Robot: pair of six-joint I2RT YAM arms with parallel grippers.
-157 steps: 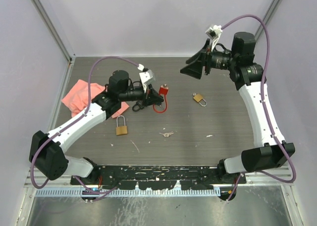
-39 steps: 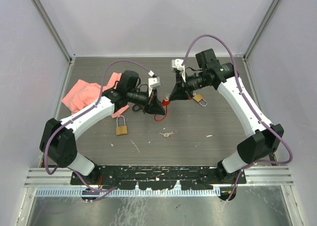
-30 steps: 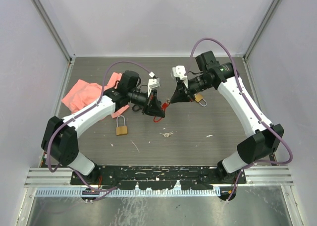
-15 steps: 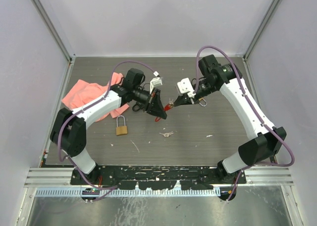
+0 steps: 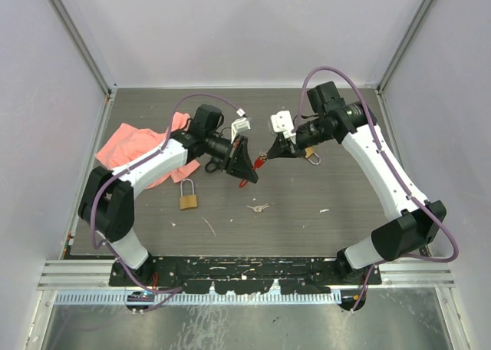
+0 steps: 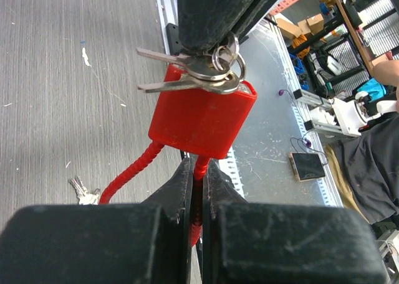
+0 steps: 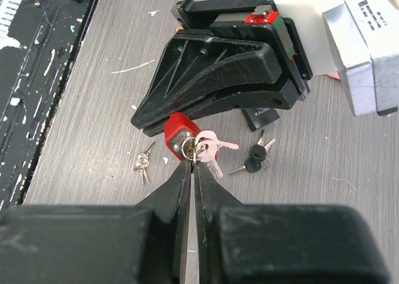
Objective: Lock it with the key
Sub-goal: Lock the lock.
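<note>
A dark wood-grain table (image 5: 345, 189) is sitting between pale lilac walls (image 5: 253, 28). A crumpled pink cloth (image 5: 134, 146) is lying at its left side. A brass padlock (image 5: 188, 199) is lying flat just in front of the cloth, its shackle pointing toward the back. A smaller brass padlock (image 5: 313, 156) is lying right of centre, well apart from the first. A small bunch of silver keys (image 5: 258, 207) is resting between the two, nearer the front. Black-headed keys (image 7: 255, 154) are lying near the middle. White flecks (image 5: 324, 210) are dotting the surface.
</note>
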